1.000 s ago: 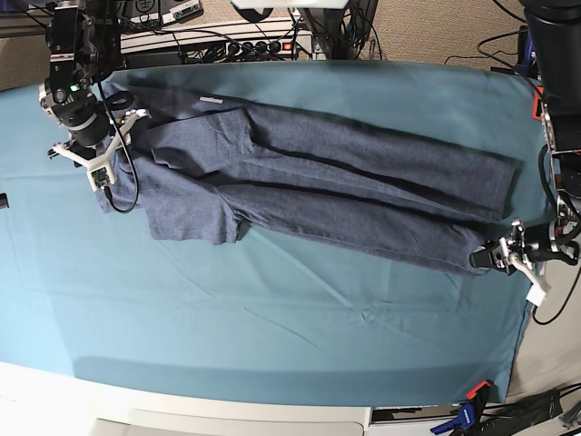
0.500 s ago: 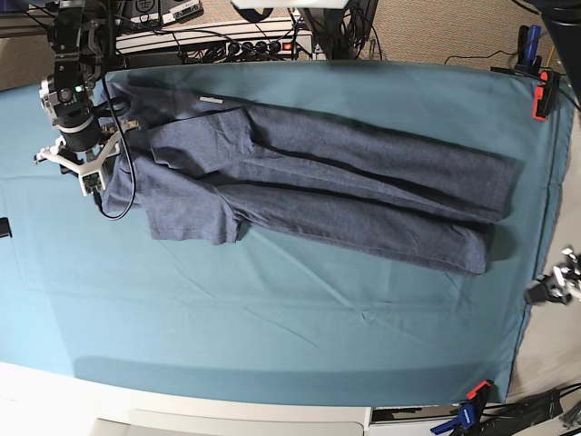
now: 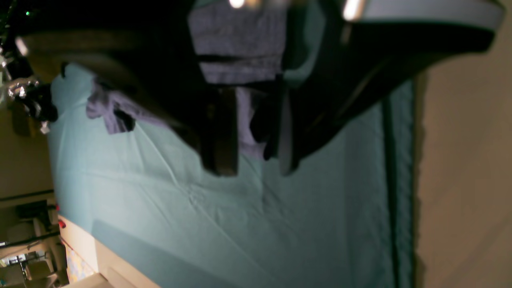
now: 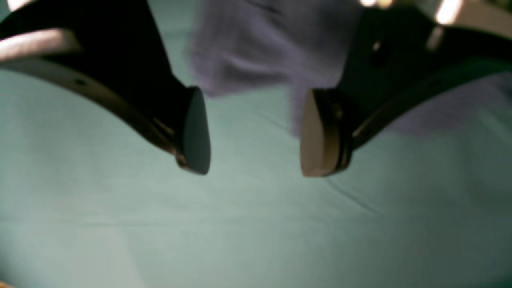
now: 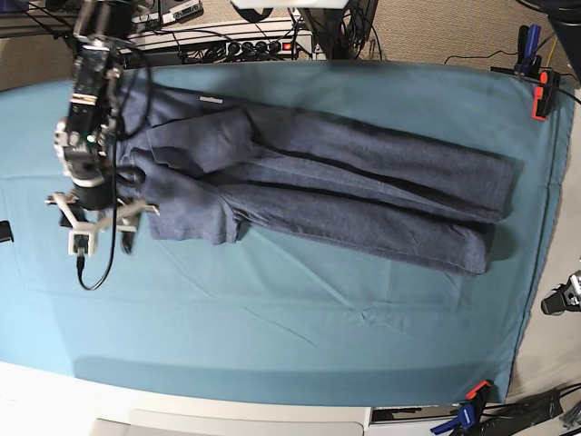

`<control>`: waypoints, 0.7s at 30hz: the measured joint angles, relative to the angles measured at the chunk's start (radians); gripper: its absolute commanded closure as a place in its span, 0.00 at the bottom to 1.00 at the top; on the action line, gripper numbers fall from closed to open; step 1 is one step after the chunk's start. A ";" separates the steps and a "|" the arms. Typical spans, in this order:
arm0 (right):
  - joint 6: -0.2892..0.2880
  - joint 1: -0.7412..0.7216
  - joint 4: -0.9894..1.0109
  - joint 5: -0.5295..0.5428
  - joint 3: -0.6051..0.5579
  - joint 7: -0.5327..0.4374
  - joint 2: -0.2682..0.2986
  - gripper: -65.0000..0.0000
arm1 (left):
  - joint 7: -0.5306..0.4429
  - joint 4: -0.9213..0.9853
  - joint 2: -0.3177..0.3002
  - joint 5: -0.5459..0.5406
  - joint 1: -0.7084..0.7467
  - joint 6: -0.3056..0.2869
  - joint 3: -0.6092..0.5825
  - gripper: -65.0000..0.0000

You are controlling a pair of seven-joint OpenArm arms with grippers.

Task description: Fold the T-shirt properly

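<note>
Teal cloth (image 5: 300,336) spreads over the counter, creased near its front middle. Red-and-black clamp (image 5: 543,94) grips its far right corner, another clamp (image 5: 469,404) bites the near right corner. Black equipment rack (image 5: 231,41) with cables sits behind.

Your right arm reaches down from the far left corner of the base view, its wrist pointing toward the near edge, so the right pincer (image 5: 98,224) hangs high over the desk (image 5: 272,345). In the right wrist view its two fingers (image 4: 196,132) stand wide apart with nothing between them. Your left arm is drawn back off the right edge of the base view; only the tip of the left pincer (image 5: 565,300) shows there, beyond the desk's edge. In the left wrist view its dark fingers (image 3: 218,140) are parted by a narrow gap, and nothing is gripped between them.
</note>
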State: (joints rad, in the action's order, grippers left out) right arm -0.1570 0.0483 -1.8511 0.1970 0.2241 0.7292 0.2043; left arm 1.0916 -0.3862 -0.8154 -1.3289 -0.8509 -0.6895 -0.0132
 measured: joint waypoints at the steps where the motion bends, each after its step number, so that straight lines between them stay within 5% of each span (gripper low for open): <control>1: -0.001 -0.016 0.009 0.034 0.019 -0.002 -0.042 0.43 | 0.000 0.000 0.000 0.000 0.000 0.000 0.000 0.70; 4: -0.007 -0.057 0.080 0.147 0.106 0.004 -0.150 0.43 | 0.000 0.000 -0.001 0.004 0.000 0.000 0.000 0.70; 7: -0.060 -0.092 0.172 0.261 0.199 0.043 -0.190 0.43 | 0.000 0.000 -0.002 0.008 0.000 0.000 0.000 0.70; 13: -0.131 -0.134 0.315 0.378 0.290 0.093 -0.178 0.43 | 0.000 0.000 -0.002 0.008 0.000 0.000 0.000 0.70; 21: -0.132 -0.146 0.424 0.391 0.314 0.101 -0.139 0.43 | 0.000 0.000 -0.002 0.008 0.000 0.000 0.000 0.70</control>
State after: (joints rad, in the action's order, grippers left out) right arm -0.2886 -0.0978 -1.4273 0.5884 0.5377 0.8307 0.0650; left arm 1.0916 -0.3862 -0.8169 -1.3212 -0.8509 -0.6895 -0.0132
